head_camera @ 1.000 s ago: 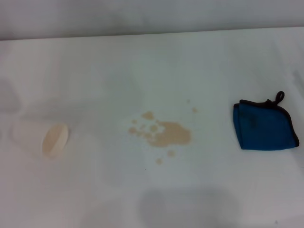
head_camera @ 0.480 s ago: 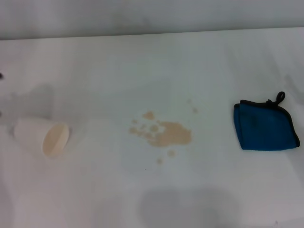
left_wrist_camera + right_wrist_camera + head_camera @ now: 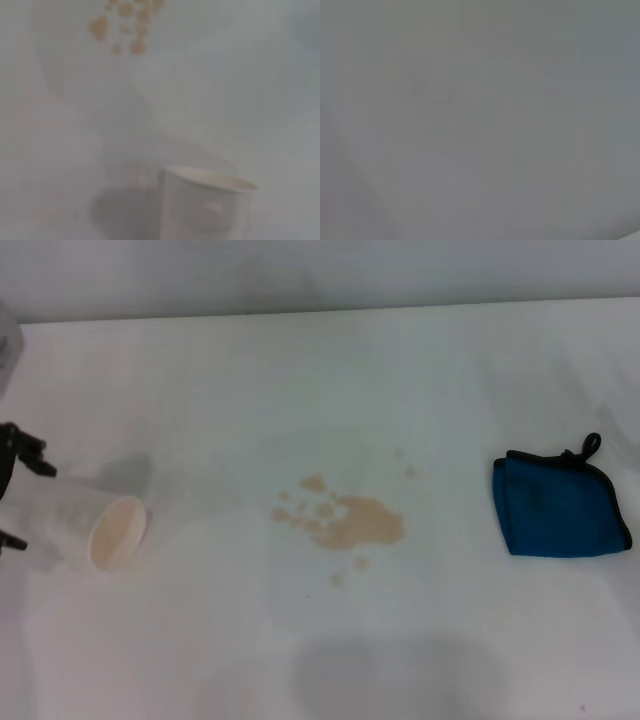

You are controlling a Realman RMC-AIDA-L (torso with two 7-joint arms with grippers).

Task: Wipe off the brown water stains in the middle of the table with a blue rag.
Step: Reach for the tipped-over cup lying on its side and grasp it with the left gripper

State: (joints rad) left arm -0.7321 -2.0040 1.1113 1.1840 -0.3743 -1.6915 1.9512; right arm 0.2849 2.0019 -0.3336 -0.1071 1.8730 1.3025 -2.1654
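Observation:
The brown water stains (image 3: 345, 522) lie in the middle of the white table (image 3: 320, 370), a tan blotch with small droplets around it; they also show far off in the left wrist view as stains (image 3: 125, 22). The blue rag (image 3: 555, 502) lies folded at the right, black loop at its far corner, with nothing touching it. My left gripper (image 3: 15, 495) is at the left edge, open, one black finger on each side of the base of a tipped cream paper cup (image 3: 92, 525). The right gripper is out of view.
The paper cup lies on its side with its mouth toward the stains; it fills the near part of the left wrist view as cup (image 3: 205, 207). The table's far edge (image 3: 320, 308) meets a grey wall. The right wrist view shows only plain pale surface.
My left gripper has come in from the left edge and now straddles the cup's base. The cup, stains and rag have stayed where they were.

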